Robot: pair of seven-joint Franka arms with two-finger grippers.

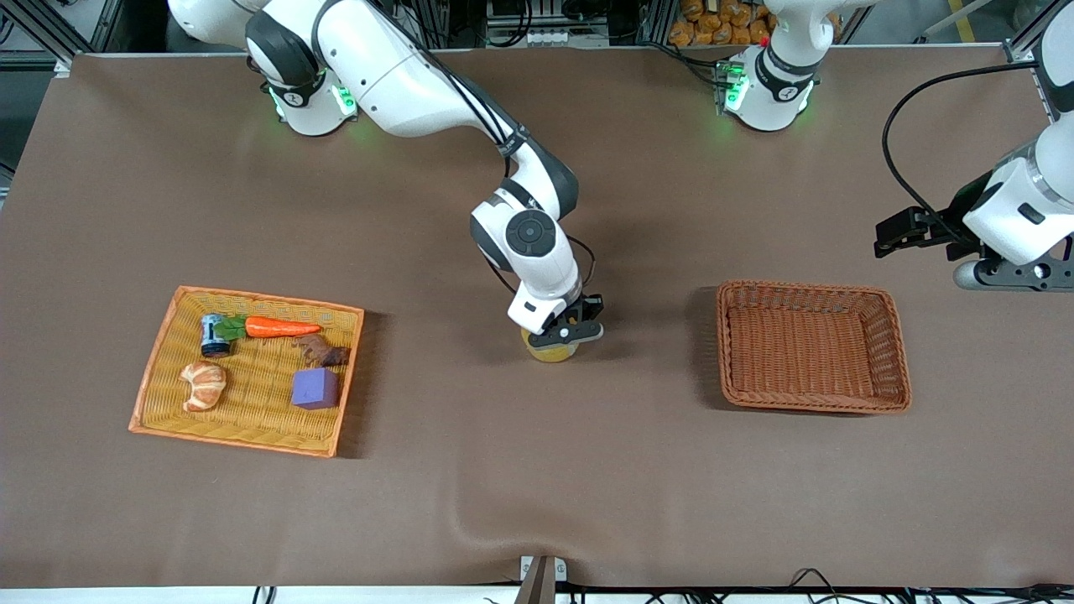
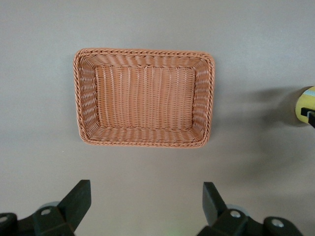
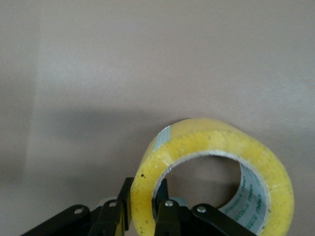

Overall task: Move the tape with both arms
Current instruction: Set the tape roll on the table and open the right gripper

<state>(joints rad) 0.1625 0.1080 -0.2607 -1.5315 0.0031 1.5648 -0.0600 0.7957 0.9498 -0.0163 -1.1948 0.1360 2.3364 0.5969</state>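
The tape (image 1: pixel 551 350) is a yellow translucent roll low over the middle of the table, between the two baskets. My right gripper (image 1: pixel 570 331) reaches down onto it from above. In the right wrist view the tape (image 3: pixel 216 142) shows its pale inner core, and the right gripper (image 3: pixel 144 189) is shut on its wall, one finger outside and one inside the ring. I cannot tell if the roll touches the cloth. My left gripper (image 1: pixel 902 233) waits in the air at the left arm's end of the table, and in its wrist view (image 2: pixel 146 204) it is open and holds nothing.
An empty brown wicker basket (image 1: pixel 812 289) sits toward the left arm's end. An orange tray (image 1: pixel 159 352) toward the right arm's end holds a carrot (image 1: pixel 281 328), a croissant (image 1: pixel 204 385), a purple cube (image 1: pixel 315 388) and a small can (image 1: pixel 214 335).
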